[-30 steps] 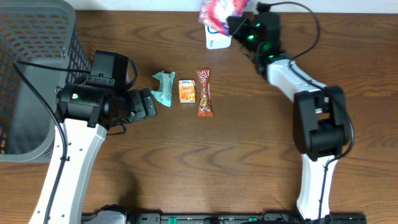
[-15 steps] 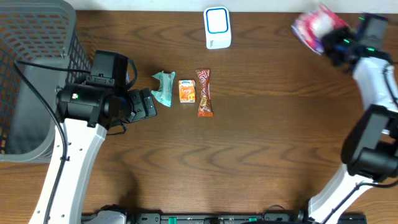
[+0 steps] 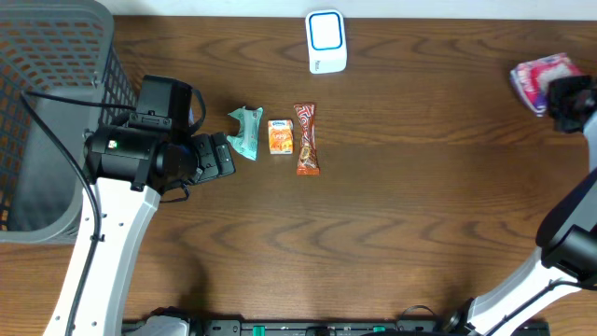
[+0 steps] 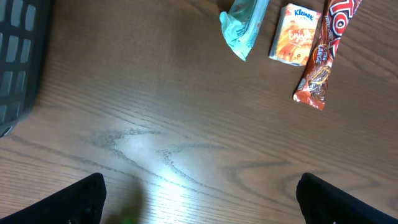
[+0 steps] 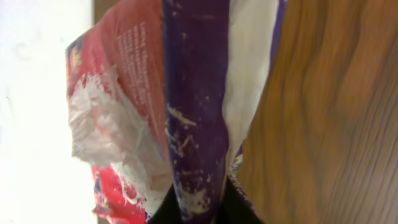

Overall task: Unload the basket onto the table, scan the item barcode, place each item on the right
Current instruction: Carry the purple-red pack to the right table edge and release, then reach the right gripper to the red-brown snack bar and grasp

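table (image 3: 373,233): brown wood, darker wavy grain. basket (image 3: 56,56): dark grey, square grid mesh. scanner (image 3: 326,58): white body, blue-edged face. bag (image 3: 539,79): pink-red and white from overhead; the right wrist view shows a red panel with small white print, a purple stripe with white scuffs, and a white side. 3 packs in a row: teal packet (image 3: 247,133), orange tissue pack (image 3: 280,136) with a blue logo, red-orange bar (image 3: 307,138) with white lettering and a brown end. left arm (image 3: 107,233) and right arm (image 3: 569,238): white links, black joints; green led on the left.
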### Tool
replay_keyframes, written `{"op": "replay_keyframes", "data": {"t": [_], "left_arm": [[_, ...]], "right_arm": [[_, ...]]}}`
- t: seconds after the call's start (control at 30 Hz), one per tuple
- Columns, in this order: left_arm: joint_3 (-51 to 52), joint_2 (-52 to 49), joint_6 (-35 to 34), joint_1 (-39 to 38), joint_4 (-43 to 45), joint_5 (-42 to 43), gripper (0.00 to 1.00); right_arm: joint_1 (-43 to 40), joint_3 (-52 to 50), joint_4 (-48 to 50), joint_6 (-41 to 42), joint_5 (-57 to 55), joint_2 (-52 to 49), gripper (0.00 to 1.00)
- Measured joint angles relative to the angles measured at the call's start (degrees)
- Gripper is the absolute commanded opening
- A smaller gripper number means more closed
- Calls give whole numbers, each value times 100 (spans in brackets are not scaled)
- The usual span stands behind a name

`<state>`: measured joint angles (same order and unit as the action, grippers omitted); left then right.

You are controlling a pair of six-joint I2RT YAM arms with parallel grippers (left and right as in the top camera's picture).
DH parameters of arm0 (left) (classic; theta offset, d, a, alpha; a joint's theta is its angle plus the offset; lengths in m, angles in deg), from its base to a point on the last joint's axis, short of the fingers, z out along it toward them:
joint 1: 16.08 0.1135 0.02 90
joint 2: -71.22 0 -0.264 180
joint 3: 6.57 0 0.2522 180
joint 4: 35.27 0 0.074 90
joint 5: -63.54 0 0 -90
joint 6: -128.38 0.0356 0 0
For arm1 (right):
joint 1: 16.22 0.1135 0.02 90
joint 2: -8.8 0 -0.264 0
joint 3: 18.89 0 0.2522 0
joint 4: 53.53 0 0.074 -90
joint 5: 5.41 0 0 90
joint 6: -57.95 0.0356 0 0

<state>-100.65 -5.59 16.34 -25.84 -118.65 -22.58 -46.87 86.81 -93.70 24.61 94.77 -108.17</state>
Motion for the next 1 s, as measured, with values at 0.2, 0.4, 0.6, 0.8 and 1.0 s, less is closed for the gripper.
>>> {"op": "replay_keyframes", "data": {"t": [0.2, 0.4, 0.6, 0.8, 1.0], "left_arm": [[0, 0, 0, 0, 0, 0, 98], [0, 0, 0, 0, 0, 0, 98], [0, 0, -2, 0, 0, 0, 98], [0, 0, 0, 0, 0, 0, 98], [0, 0, 0, 0, 2, 0, 98]], "right_arm": [[-168, 0, 372, -848, 83, 0, 83], [-151, -7, 1360, -1447, 1722, 0, 80], [216, 0, 2275, -1598, 3985, 0, 81], [1276, 13, 1134, -2319, 5246, 0, 82], [2664, 15, -503, -3449, 4649, 0, 78]]}}
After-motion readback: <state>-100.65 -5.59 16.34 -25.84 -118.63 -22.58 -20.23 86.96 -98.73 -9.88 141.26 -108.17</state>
